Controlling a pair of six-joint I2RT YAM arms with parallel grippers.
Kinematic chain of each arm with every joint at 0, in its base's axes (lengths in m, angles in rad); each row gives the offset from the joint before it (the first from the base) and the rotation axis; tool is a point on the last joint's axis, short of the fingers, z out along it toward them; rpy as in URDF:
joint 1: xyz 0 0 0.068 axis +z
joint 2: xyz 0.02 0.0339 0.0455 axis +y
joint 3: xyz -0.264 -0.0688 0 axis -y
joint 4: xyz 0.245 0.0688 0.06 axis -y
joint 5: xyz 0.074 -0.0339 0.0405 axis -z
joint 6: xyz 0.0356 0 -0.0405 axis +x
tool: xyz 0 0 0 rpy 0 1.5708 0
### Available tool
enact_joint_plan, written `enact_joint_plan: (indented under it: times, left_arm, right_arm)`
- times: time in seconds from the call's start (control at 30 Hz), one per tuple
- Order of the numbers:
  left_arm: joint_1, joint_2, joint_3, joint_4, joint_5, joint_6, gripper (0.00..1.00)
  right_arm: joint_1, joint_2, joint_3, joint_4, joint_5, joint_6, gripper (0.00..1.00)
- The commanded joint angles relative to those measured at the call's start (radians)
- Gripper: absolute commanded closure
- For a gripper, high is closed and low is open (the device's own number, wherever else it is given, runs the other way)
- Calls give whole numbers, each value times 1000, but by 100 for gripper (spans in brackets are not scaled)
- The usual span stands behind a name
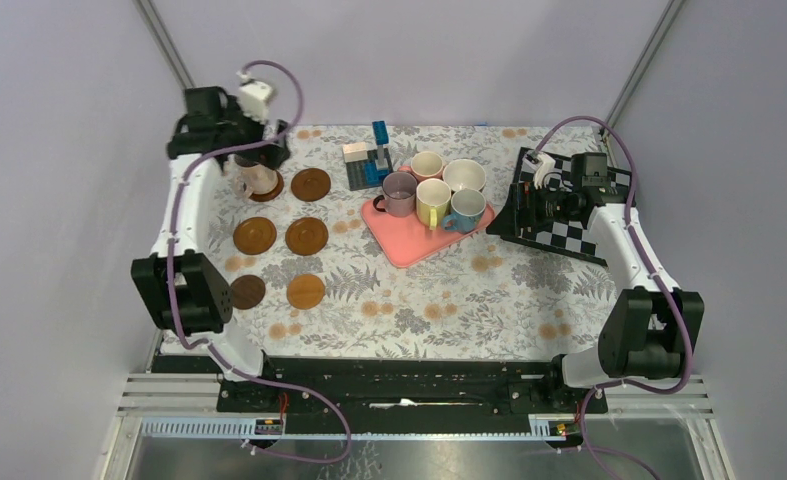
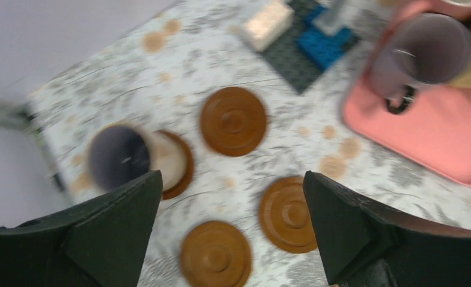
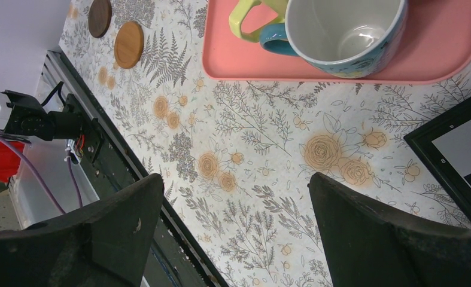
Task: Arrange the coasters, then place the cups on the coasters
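**One cup on a coaster, five on the tray, both grippers empty**

- left gripper (image 2: 231, 179): jaws spread wide, nothing between them, only floral cloth (image 1: 449, 290) and coasters below
- the left wrist view is blurred and all edges are soft
- pale cup (image 2: 131, 158): upright on the dark coaster (image 2: 184, 170) at the far-left corner, just outside the left finger (image 2: 119, 233)
- the cup covers most of that coaster, so only a crescent shows
- from the top the gripper hangs over the pale cup and hides part of it, so I can't tell where the handle points
- five coasters are bare, making a two-by-three grid with the covered one:
  - ringed coaster (image 1: 311, 184) beside the cup
  - mid-left coaster (image 1: 255, 235) and mid-right coaster (image 1: 307, 235)
  - near dark coaster (image 1: 248, 292), close to the left arm's elbow
  - near orange coaster (image 1: 306, 291)
- pink tray (image 1: 399, 245): mid-table, holding the mauve cup (image 1: 400, 193), pink cup (image 1: 427, 165), white cup (image 1: 464, 175), yellow cup (image 1: 433, 200) and blue cup (image 1: 466, 210), packed tight
- right gripper (image 3: 236, 179): jaws wide, empty, over bare cloth between the tray and the checkerboard (image 3: 460, 149)
- the right wrist view cuts off the top of the blue cup, and only the handle of the yellow cup shows
- from the top, the right gripper's fingers are hard to make out against the checkerboard
- toy blocks (image 1: 369, 160): just behind the tray, details too small to read
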Motion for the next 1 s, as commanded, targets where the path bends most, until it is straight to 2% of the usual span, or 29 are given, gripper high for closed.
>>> enact_joint_plan:
  times: [0.0, 0.07, 0.17, 0.33, 0.77, 0.97]
  left_arm:
    - [-140, -23, -42, -72, 34, 56, 1]
    - [-181, -5, -55, -64, 91, 51, 1]
    - [-271, 53, -56, -44, 49, 37, 1]
    - [-356, 166, -39, 2, 24, -9, 3]
    - [-496, 372, 53, 56, -31, -62, 37]
    - [-538, 425, 94, 61, -67, -52, 43]
  right_arm:
    - [-3, -39, 15, 4, 10, -18, 2]
    - [-3, -43, 11, 4, 19, -20, 2]
    - [-3, -54, 0, 15, 36, -24, 2]
    - [-3, -53, -10, 23, 48, -25, 2]
    - [-3, -55, -17, 29, 55, -30, 2]
    - [-3, -58, -17, 31, 62, -33, 2]
